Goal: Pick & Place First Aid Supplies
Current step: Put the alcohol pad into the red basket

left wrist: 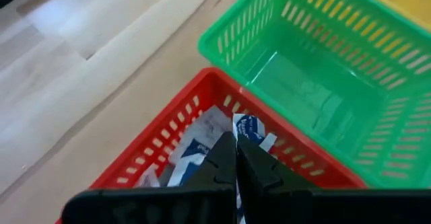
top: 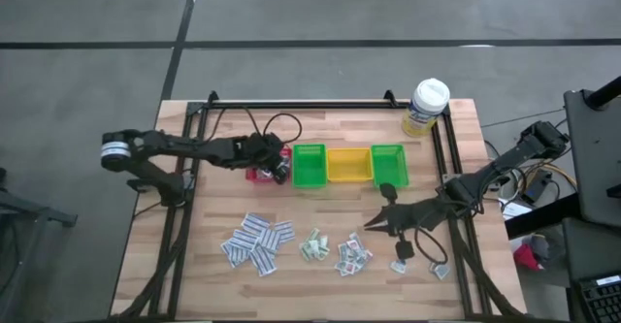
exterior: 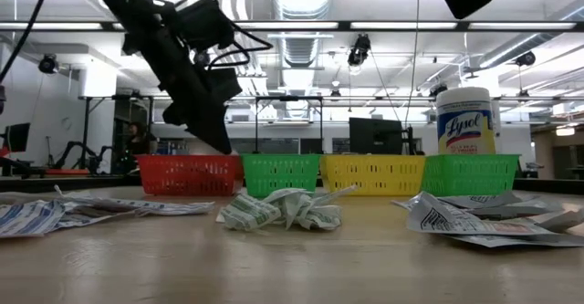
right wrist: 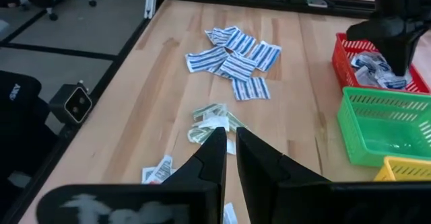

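Robotics lab; exposed ceiling ducts (exterior: 301,44); strip lights (exterior: 82,26); monitor (exterior: 374,135) on benches behind.

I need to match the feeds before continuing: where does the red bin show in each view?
High: red bin under the left gripper, left of the green bin.
Low: left end of the bin row.
Left wrist: bottom centre.
Right wrist: upper right.
Shared landmark: the adjoining green bin.
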Robot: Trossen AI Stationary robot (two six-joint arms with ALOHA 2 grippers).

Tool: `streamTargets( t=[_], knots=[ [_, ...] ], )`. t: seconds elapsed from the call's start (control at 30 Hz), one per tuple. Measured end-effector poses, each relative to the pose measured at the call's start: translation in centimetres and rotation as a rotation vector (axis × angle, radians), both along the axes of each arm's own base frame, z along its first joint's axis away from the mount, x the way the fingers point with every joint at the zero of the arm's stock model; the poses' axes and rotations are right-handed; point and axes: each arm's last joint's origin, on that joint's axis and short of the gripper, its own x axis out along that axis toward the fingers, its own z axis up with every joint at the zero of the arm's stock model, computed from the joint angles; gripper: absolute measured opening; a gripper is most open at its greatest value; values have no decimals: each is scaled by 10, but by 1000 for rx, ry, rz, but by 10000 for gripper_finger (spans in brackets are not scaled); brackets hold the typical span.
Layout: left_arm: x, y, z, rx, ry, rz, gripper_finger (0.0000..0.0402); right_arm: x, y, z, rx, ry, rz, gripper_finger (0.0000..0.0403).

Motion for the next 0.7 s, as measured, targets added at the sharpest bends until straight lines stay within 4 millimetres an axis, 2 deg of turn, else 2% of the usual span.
streamTargets(
  t=[0.43,0.53,0.7],
  knots=[
    [-3,-1,-2,-9,30,-7,5,1,0,1,7,-13,1,34],
    [-4,-1,-3,-4,39,-16,30,1,0,1,7,-12,1,34],
    [-4,-1,1,0,32,-18,104,1,0,1,7,-12,1,34]
  ],
)
